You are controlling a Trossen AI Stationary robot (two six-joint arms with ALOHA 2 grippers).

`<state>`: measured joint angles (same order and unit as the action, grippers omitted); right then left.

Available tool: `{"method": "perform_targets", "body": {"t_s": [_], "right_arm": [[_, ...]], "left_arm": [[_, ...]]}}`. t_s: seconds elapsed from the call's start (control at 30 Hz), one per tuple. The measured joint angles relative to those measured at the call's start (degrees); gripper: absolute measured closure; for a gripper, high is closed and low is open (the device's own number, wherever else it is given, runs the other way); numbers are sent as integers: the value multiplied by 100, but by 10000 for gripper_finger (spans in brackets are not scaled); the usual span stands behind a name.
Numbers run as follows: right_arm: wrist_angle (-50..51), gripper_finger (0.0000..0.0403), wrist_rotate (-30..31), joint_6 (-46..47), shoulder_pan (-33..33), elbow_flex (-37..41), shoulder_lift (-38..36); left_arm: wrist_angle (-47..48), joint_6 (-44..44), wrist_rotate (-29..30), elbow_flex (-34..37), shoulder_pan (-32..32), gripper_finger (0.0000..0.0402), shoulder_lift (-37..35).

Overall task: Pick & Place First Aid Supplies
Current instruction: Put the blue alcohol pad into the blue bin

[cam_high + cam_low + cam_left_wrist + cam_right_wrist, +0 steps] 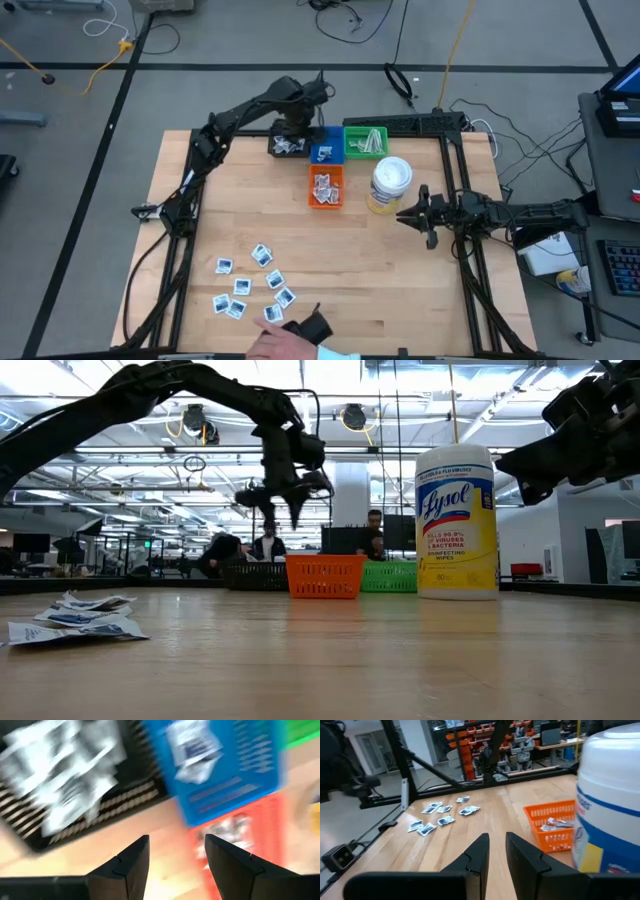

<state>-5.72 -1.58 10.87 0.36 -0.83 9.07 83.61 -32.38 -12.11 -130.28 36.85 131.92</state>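
Note:
Several small white packets with blue print [250, 285] lie flat on the near left of the table; they also show in the low view [75, 618] and the right wrist view [442, 815]. My left gripper [293, 125] hangs open and empty, fingers pointing down, above the black bin [288, 146] at the far side. Its wrist view shows the open fingers [175, 840] over packets in the black bin [65, 775] and one packet in the blue bin [192, 747]. My right gripper [405, 213] waits at the right, beside the wipes tub, open by a narrow gap [496, 840].
A blue bin [322, 153], a green bin [365, 142] and an orange bin [326, 188] holding packets stand close together at the far middle. A Lysol wipes tub [389, 185] stands right of the orange bin. A person's hand [275, 343] reaches in at the near edge.

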Motion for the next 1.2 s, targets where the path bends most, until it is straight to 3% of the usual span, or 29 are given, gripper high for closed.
{"method": "perform_targets", "body": {"t_s": [0.2, 0.47, 0.87, 1.2], "right_arm": [[0, 344, -24, -2, 2, 0, 1], [0, 344, -13, -2, 2, 1, 1], [0, 344, -5, -2, 2, 0, 1], [0, 344, -2, -2, 2, 1, 1]], "left_arm": [[572, -95, 899, 0, -27, 204, 0], [657, -66, 746, 0, -309, 204, 0], [641, 969, 626, 0, -1870, 204, 0], [638, 760, 355, 1, -3356, 204, 2]]}}
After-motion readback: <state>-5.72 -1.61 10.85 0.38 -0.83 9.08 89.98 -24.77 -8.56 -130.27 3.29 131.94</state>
